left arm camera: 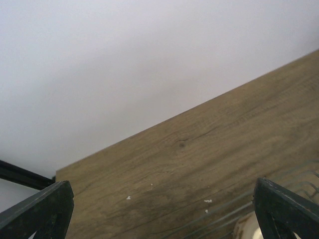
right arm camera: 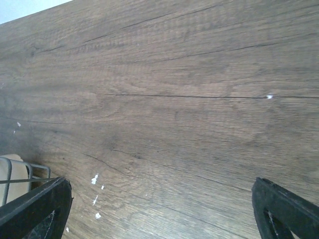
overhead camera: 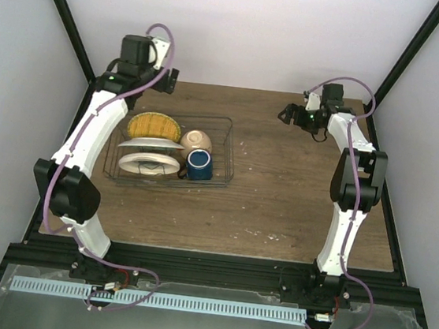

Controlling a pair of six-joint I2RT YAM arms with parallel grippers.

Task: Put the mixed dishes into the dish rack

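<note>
In the top view, the left arm (overhead camera: 88, 137) passes beside the left end of the dish rack (overhead camera: 230, 162), and the pale plates (overhead camera: 150, 157) overlap, but you can tell them apart. In the right wrist view, the picture edge cuts off the fingers (right arm camera: 37, 209) and most of the rack.

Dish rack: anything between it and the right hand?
Nothing visible. Only bare table lies between the open, empty right hand and the dish rack.

There is one rectangular dark-wire dish rack (overhead camera: 230, 166). There are three round plates: one yellow-orange plate (overhead camera: 154, 127) and two whitish plates (overhead camera: 150, 147). There is one small cream bowl (overhead camera: 196, 140) and one dark blue mug (overhead camera: 199, 164).
</note>
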